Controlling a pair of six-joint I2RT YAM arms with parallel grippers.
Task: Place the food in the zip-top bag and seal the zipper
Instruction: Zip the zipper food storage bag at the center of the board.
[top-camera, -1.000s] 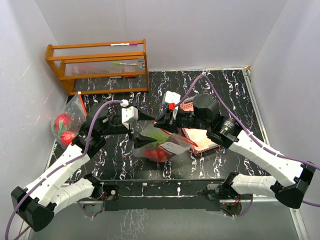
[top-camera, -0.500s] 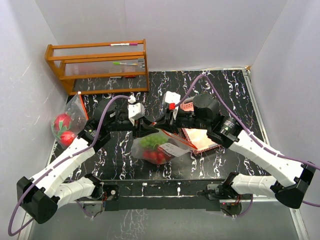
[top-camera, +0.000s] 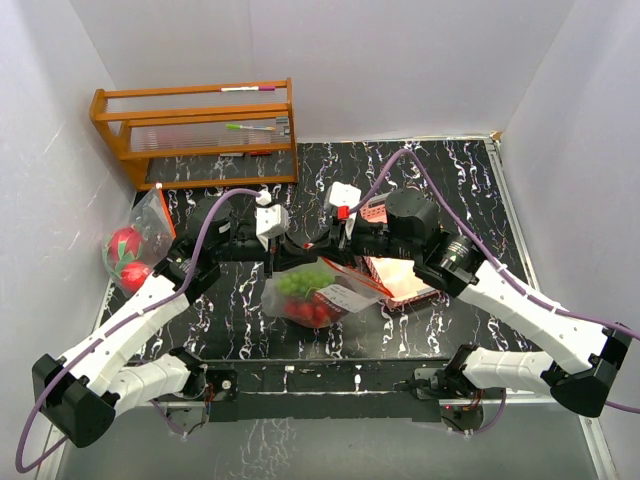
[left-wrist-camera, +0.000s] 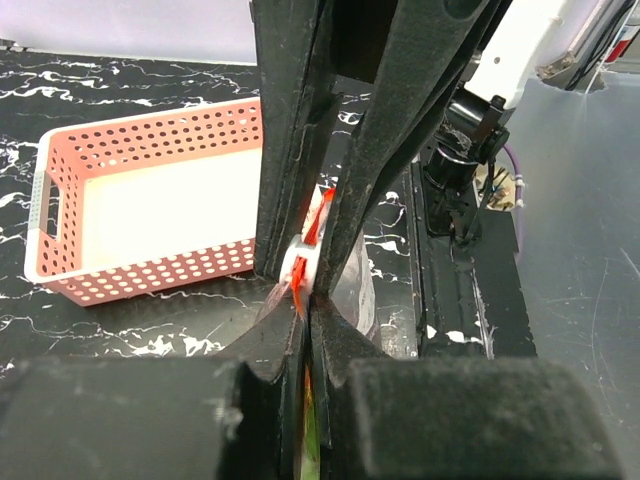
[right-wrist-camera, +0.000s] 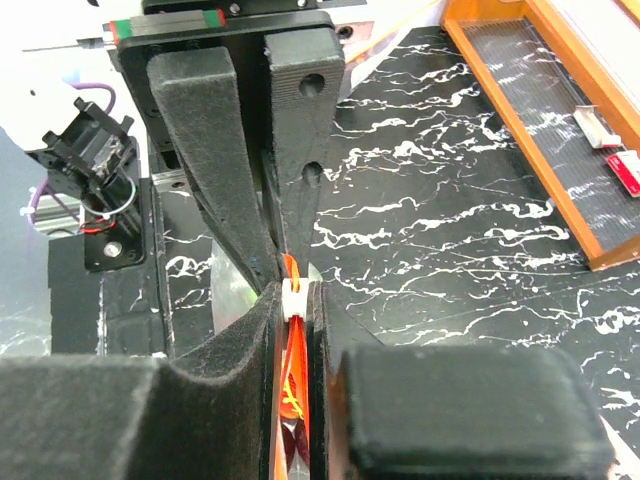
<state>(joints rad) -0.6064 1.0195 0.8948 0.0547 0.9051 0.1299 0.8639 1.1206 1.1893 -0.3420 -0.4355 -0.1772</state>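
1. Black marble-patterned counter (top-camera: 450, 170) inside white walls, seen from above, with a wooden rack (top-camera: 195, 135) at the far left. The zip-top bag (top-camera: 285, 300) hangs from the two pincers over mid-counter with green grapes (top-camera: 305, 280) and red fruits (top-camera: 312, 310) inside. Its body hangs below the pincers and its mouth faces up. The left pincer (top-camera: 280, 258) and right pincer (top-camera: 322, 243) meet almost tip to tip on the bag's top rim. That rim, the bag's long axis, runs left to right between them. A second clear bag (top-camera: 150, 215) at the far left holds a dragon fruit (top-camera: 125, 243), well apart from both arms.

2. Left wrist view: the left pincer is pressed together, pinching the orange zip strip (left-wrist-camera: 318, 210) just beside its white slider (left-wrist-camera: 300, 262). The right pincer's fingers come straight at it from the far side. A pink basket (left-wrist-camera: 150, 220) sits behind, looking empty.

3. Right wrist view: the right pincer is also pressed together on the same strip, with the slider just past its tips. The strip runs straight away from the camera – toward the left pincer.

4. Judgement: sealing likely turns on drawing one pincer along that left-to-right rim while the other anchors it. Which stretch of the zip is unsealed cannot be told.
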